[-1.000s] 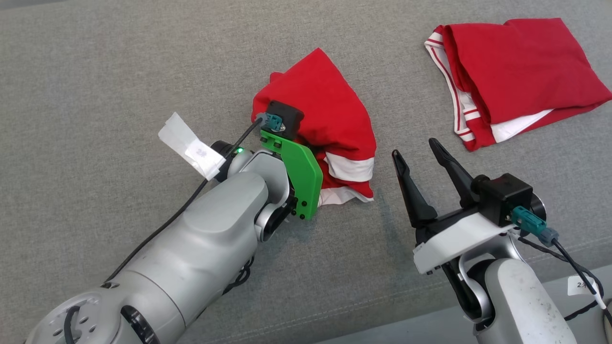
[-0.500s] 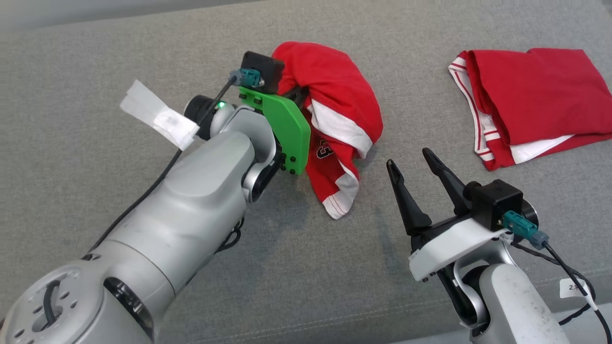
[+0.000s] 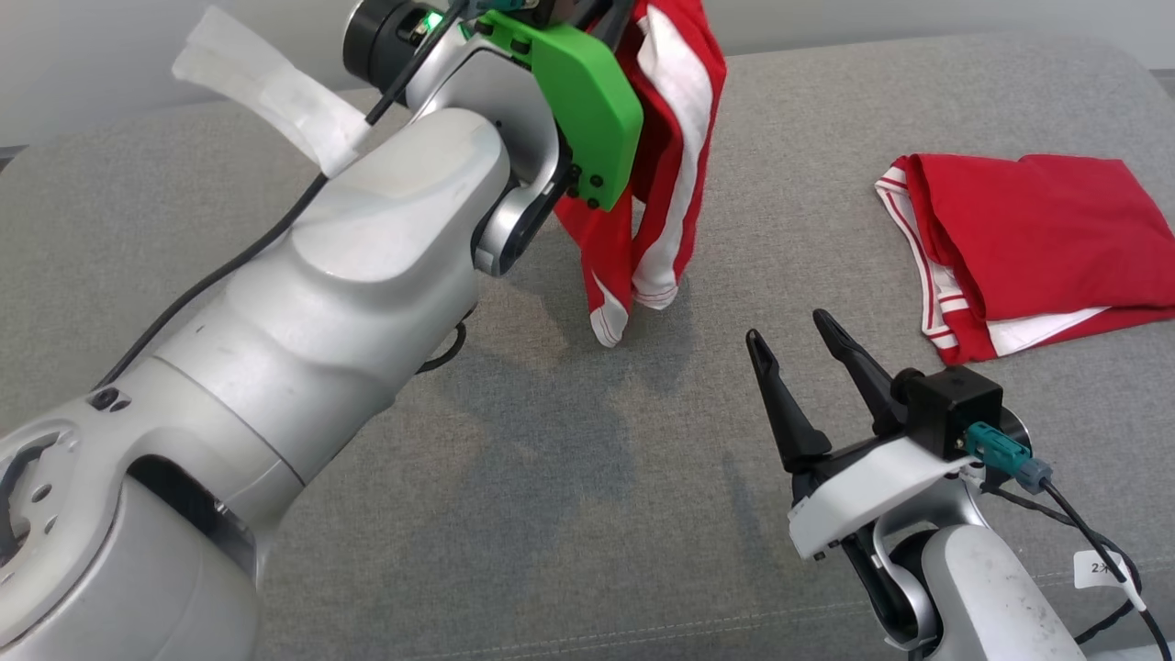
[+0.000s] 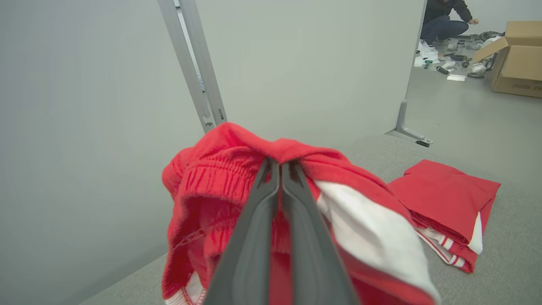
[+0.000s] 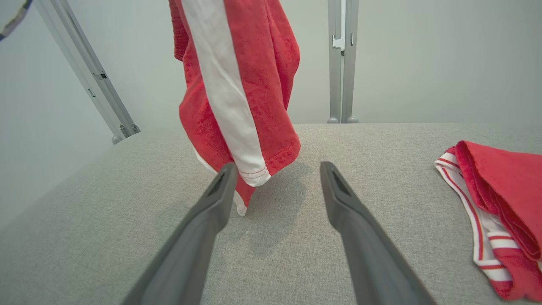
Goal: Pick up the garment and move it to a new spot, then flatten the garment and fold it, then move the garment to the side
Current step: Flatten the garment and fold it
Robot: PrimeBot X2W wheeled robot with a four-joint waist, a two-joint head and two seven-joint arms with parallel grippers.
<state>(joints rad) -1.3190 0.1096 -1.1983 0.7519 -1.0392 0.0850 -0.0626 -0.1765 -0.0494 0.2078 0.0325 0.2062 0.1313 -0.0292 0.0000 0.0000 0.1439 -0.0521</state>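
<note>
The garment (image 3: 675,138) is a pair of red shorts with white side stripes. It hangs in the air from my left gripper (image 4: 279,163), which is shut on its bunched red cloth near the waistband (image 4: 211,182). In the head view the garment's lowest hem (image 3: 610,326) hangs near the grey padded surface (image 3: 551,477); whether it touches I cannot tell. My right gripper (image 3: 788,328) stands open and empty at the lower right, low over the surface. In the right wrist view the garment (image 5: 250,84) hangs just beyond the open right gripper (image 5: 278,166).
A second red and white garment (image 3: 1028,239) lies folded at the right of the surface. Pale panels on metal posts (image 5: 342,63) stand behind the far edge. Far off, a person (image 4: 444,17) crouches on the floor by a cardboard box (image 4: 516,59).
My left arm has risen with the garment, which was bunched on the surface and now hangs from the shut gripper. The head view has shifted. The right gripper has stayed open.
</note>
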